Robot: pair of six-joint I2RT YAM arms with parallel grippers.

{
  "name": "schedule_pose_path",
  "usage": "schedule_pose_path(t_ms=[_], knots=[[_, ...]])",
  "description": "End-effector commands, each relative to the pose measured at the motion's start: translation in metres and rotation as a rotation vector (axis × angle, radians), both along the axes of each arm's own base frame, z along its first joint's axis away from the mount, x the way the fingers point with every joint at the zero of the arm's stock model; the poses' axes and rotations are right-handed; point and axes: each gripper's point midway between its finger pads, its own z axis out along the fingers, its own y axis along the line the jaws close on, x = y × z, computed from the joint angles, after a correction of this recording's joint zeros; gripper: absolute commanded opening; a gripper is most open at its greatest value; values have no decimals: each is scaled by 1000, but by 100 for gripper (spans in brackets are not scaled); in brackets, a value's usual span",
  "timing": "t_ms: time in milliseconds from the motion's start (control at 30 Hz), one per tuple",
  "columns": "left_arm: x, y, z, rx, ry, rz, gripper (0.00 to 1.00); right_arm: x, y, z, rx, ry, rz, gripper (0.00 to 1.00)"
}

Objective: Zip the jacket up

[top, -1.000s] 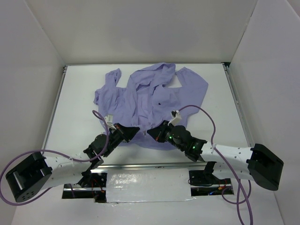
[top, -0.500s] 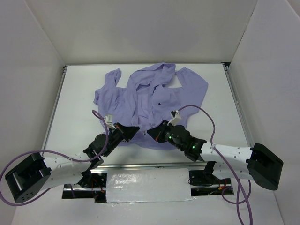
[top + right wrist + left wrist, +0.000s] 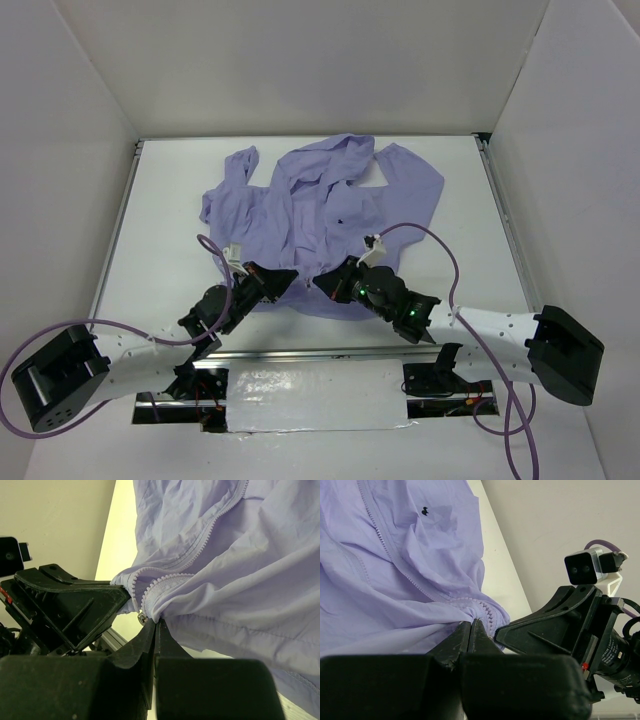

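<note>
The lavender jacket lies spread on the white table, hood at the back, with a tiny dark chest mark. Its front zipper is open. My left gripper is shut on the jacket's bottom hem at the left zipper edge. My right gripper is shut on the hem at the right zipper edge, where a small metal slider hangs. The two grippers sit almost tip to tip at the near hem. In the left wrist view the right gripper's fingers show close by.
White walls enclose the table on three sides. A metal rail runs along the near edge, with the arm bases and purple cables mostly in front of it.
</note>
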Motion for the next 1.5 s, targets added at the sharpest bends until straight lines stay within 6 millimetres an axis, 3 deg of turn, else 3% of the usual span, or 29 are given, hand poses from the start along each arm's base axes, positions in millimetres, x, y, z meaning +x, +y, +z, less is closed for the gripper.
schedule_pose_path(t_ms=[0, 633, 1467], knots=[[6, -4, 21, -18, -67, 11, 0, 7, 7, 22, 33, -34, -17, 0], [3, -5, 20, 0, -89, 1, 0, 11, 4, 16, -2, 7, -55, 0], [-8, -24, 22, 72, -179, -96, 0, 14, -2, 15, -14, 67, -105, 0]])
